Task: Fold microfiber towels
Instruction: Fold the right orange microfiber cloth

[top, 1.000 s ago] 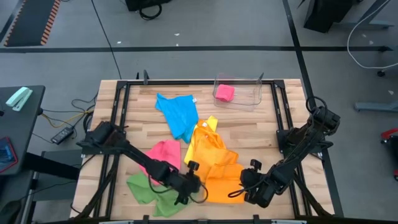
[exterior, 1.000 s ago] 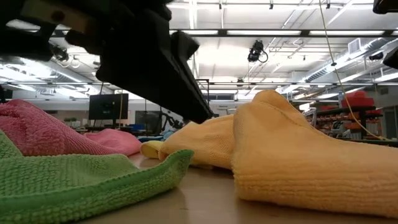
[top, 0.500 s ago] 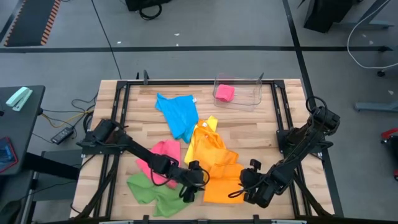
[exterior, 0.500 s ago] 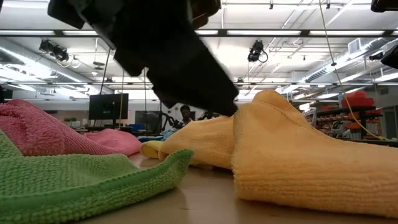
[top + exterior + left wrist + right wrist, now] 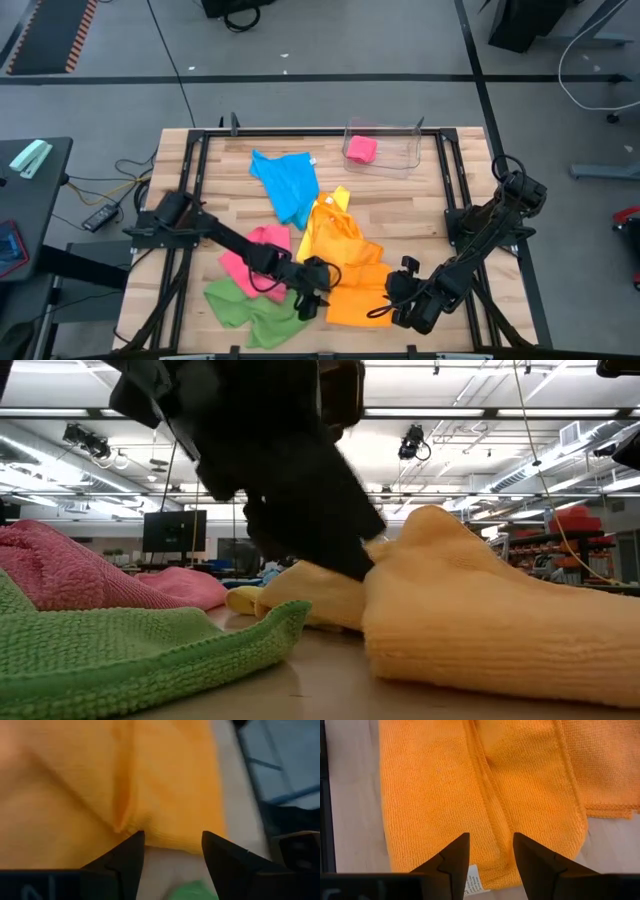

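The microfiber towels lie scattered over the wooden table [image 5: 420,210], and by our reading most of the folding is still ahead of us. The orange towel [image 5: 352,290] at the near centre is the one in hand: the right wrist view shows it doubled over itself with a fold ridge running down its middle and its label at one edge, so we judge it partly folded, not finished. Our left gripper [image 5: 312,292] sits at this towel's left edge with its jaws apart and nothing between them; in the left wrist view the dark fingers [image 5: 127,857] straddle the cloth's hem just above the bare wood. Our right gripper [image 5: 392,296] hovers over the towel's right side, jaws parted and empty as well. The yellow towel [image 5: 328,228] lies crumpled just beyond the orange one and touching it, the blue towel [image 5: 287,183] is spread loosely farther back, the pink towel [image 5: 258,248] is bunched to the left, and the green towel [image 5: 240,308] sprawls at the near left, all unfolded. A small pink bundle [image 5: 361,149] already rests inside the clear plastic bin [image 5: 405,160] at the far side, which we take as one towel done.
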Controlling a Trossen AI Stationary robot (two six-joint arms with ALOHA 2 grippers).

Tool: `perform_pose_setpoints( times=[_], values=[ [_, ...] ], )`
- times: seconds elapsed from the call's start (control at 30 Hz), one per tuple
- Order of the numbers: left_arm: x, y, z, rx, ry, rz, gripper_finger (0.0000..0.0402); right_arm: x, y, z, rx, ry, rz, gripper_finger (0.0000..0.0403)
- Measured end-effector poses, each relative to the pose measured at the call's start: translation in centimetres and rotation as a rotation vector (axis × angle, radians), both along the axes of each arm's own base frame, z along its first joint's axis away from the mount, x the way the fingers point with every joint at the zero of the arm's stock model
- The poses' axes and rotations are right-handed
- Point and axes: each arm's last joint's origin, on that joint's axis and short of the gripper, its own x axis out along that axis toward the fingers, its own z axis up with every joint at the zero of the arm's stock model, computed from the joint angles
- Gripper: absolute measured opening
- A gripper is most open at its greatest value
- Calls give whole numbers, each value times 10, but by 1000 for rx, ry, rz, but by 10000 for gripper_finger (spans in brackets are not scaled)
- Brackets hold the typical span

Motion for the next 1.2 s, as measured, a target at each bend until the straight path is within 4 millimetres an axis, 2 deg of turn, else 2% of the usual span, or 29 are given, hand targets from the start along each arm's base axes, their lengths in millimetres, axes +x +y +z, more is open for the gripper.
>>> perform_pose_setpoints(
  times=[0.13, 0.4, 0.7, 0.93, 1.2],
  values=[
    [-2, 3, 9, -57, 34, -38, 198, 0, 0, 0, 0, 0, 0, 161],
    [-5, 6, 0, -40, 109, 5, 194, 0, 0, 0, -8, -6, 1, 161],
    [3, 8, -5, -60, 57, 35, 191, 1, -1, 0, -13, -11, 0, 161],
    [10, 7, 6, -68, -79, 1, 189, 1, -1, 0, -16, -15, 1, 161],
    [10, 8, 4, -33, -79, 22, 174, 1, -1, 0, -18, -18, 0, 161]
  ],
)
